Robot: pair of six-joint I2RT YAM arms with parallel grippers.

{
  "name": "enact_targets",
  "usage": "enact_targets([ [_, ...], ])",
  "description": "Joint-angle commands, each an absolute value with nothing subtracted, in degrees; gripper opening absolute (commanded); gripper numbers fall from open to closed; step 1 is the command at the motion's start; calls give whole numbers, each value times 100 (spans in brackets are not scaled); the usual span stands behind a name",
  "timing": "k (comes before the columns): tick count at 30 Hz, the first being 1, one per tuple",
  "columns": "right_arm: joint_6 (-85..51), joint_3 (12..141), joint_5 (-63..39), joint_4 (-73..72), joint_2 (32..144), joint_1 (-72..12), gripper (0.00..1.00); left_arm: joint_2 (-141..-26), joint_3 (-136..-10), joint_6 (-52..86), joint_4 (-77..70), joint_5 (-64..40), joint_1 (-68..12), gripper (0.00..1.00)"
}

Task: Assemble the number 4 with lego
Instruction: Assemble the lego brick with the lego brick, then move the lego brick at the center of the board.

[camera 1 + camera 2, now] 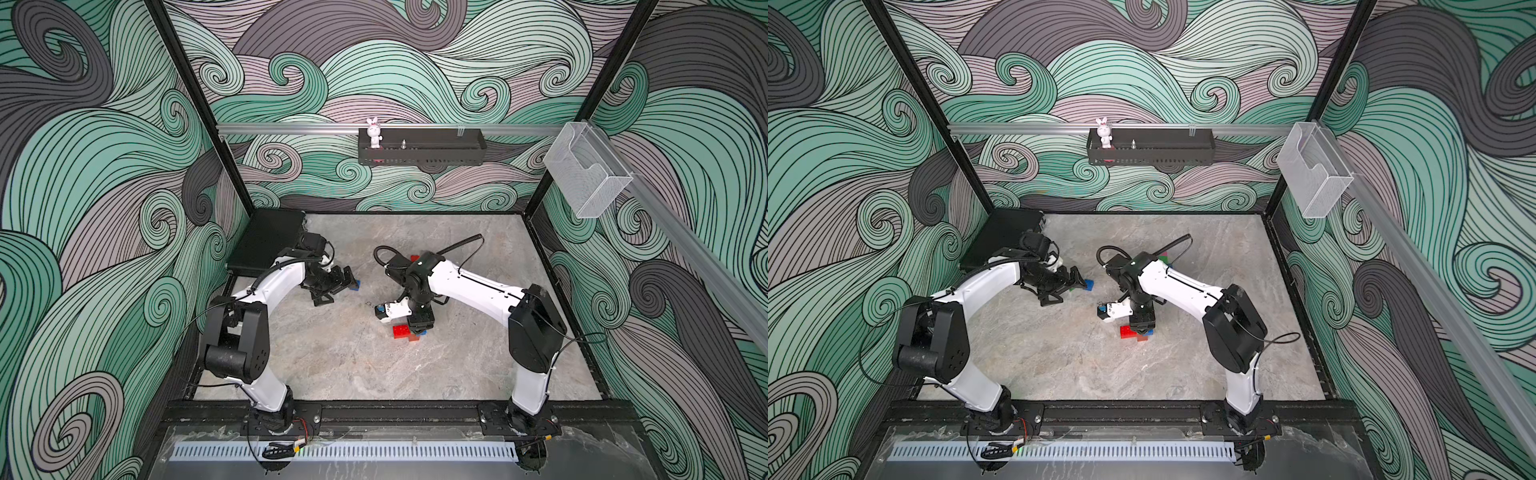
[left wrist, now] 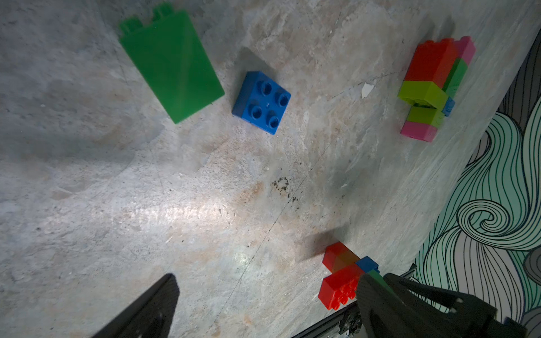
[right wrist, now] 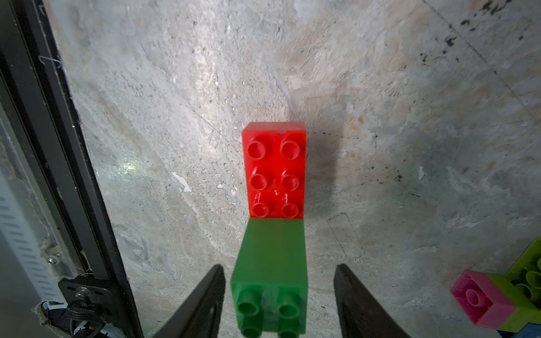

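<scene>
In the right wrist view a dark green lego brick (image 3: pixel 270 263) stands studs-toward-camera on a red lego brick (image 3: pixel 275 169) lying on the table. My right gripper (image 3: pixel 278 266) is open around the green brick, with a gap on each side. In both top views it points down over the red assembly (image 1: pixel 401 331) (image 1: pixel 1127 331). My left gripper (image 2: pixel 266 304) is open and holds nothing. It hovers near a blue brick (image 2: pixel 262 102) (image 1: pixel 355 285) and a flat-lying green brick (image 2: pixel 171 68). A cluster of red, lime and pink bricks (image 2: pixel 433 87) lies farther off.
A black tray (image 1: pixel 266 245) sits at the back left corner. On the back wall hangs a black shelf (image 1: pixel 440 160) with a toy rabbit (image 1: pixel 373 132). A clear bin (image 1: pixel 586 170) is fixed to the right wall. The black front rail (image 3: pixel 58 146) runs along the near edge of the table.
</scene>
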State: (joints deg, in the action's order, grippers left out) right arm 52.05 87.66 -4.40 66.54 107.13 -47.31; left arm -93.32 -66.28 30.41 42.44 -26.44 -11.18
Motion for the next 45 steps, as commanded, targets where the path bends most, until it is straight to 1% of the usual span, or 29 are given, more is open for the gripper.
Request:
enact_targets([
  [1,5186,8728,-627,6690,10349,-4750,68,-9413,-6618,2927,4290,-2818,-1134,99],
  [3,5153,8737,-666,6684,10232,-4755,74,-9396,-6617,2914,4256,-2885,-1138,99],
  [4,5122,8755,-735,6684,10150,-4755,83,-9394,-6618,2903,4249,-2900,-1135,99],
  [5,5096,8782,-858,6678,10024,-4754,99,-9374,-6613,2901,4233,-2892,-1139,99],
  [7,5006,8800,-1132,6581,9738,-4755,99,-9352,-6618,2909,4204,-2832,-1143,98],
  [9,4750,8662,-1228,6096,9350,-4755,99,-9356,-6668,2904,4158,-2740,-1197,97],
  [10,4453,8502,-1069,5619,9100,-4755,99,-9375,-6742,2850,4145,-2629,-1278,96],
  [12,3663,7969,-380,4227,8624,-4750,99,-9477,-6942,2688,4215,-2142,-1537,91],
  [14,2492,7275,590,2630,8065,-4637,99,-9727,-7305,2526,4529,-1425,-1869,82],
  [15,1891,7002,887,2049,7836,-4532,99,-9880,-7458,2505,4669,-1111,-2013,78],
  [16,1267,6744,947,1585,7589,-4358,99,-10042,-7630,2504,4806,-681,-2134,75],
  [17,585,6455,887,1226,7333,-4160,99,-10209,-7767,2505,4881,-327,-2224,74],
  [20,-944,5684,437,569,6779,-3588,99,-10705,-8146,2445,4882,303,-2368,71],
  [22,-1208,5379,440,523,6584,-3475,99,-11040,-8396,2414,4857,558,-2391,66],
  [25,-1174,5328,658,900,6425,-3472,99,-11465,-8703,2419,4853,1010,-2394,62],
  [27,-1152,5289,802,1040,6328,-3454,99,-11677,-8850,2439,4859,1231,-2398,62],
  [30,-1117,5057,958,943,6176,-3450,99,-11988,-9023,2345,4843,1036,-2391,60],
  [33,-1125,4982,849,942,6168,-3425,98,-12226,-9136,2274,4793,723,-2419,52],
  [38,-1175,4991,541,1056,6346,-3419,94,-12379,-9201,2085,4732,686,-2541,41],
  [42,-1364,5077,371,1262,6706,-3401,92,-12307,-9119,1935,4707,563,-2770,38],
  [45,-1541,5193,213,1407,7034,-3348,94,-12158,-8872,1806,4546,352,-3077,38],
])
